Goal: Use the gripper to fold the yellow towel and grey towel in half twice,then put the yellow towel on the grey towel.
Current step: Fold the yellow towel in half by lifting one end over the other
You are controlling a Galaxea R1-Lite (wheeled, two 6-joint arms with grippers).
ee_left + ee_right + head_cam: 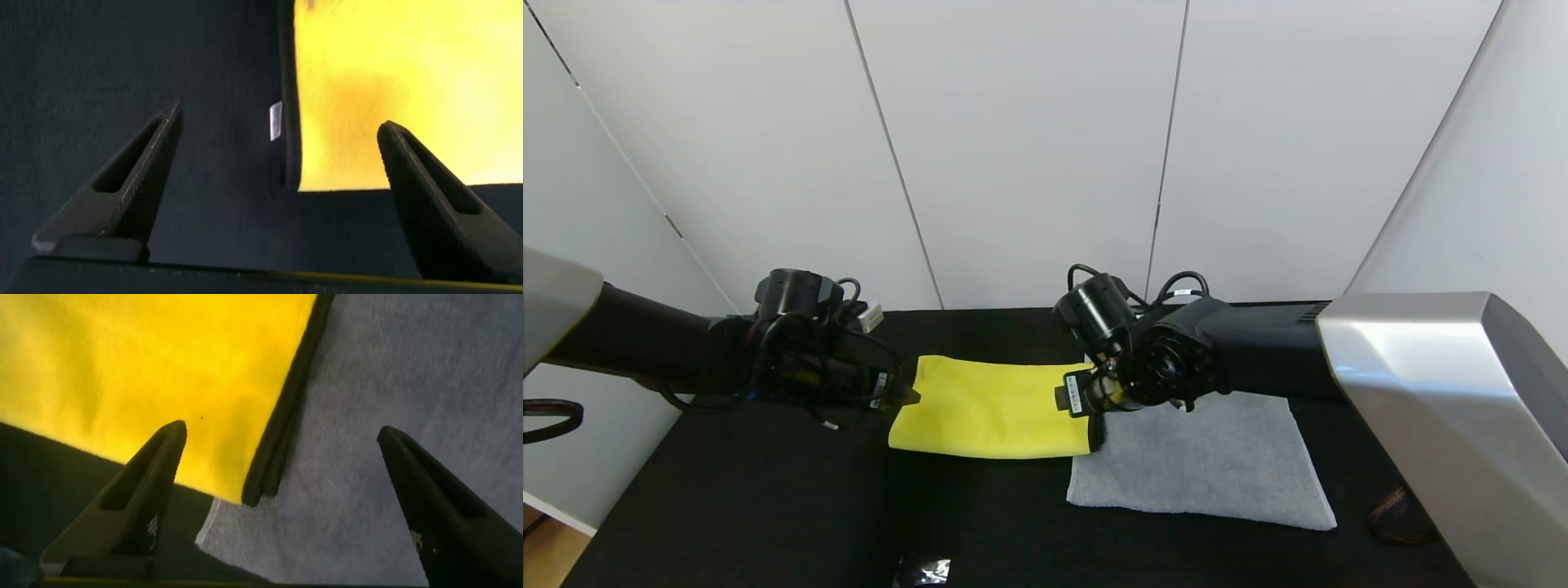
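Black tabletop, white panelled walls behind.

The yellow towel is seen folded into a flat rectangle near the middle of the tabletop. Its right end, trimmed in thin black edging, just overlaps the left edge of the grey towel. In the right wrist view the stacked black edges of the yellow layers are seen resting on grey terry.

The grey towel is laid as a folded rectangle to the right of the yellow one, nearer the front edge of the tabletop.

Left gripper: positioned at the left end of the yellow towel, low over the tabletop. Its jaws are spread wide, nothing held between them. A small white tag is seen at the towel's black-edged border, between the two jaws.

Right gripper: positioned over the right end of the yellow towel, where it meets the grey towel. Its jaws are likewise spread apart and empty; one finger is seen over yellow cloth, the other over grey.

A small shiny black object is noted at the front edge of the tabletop.
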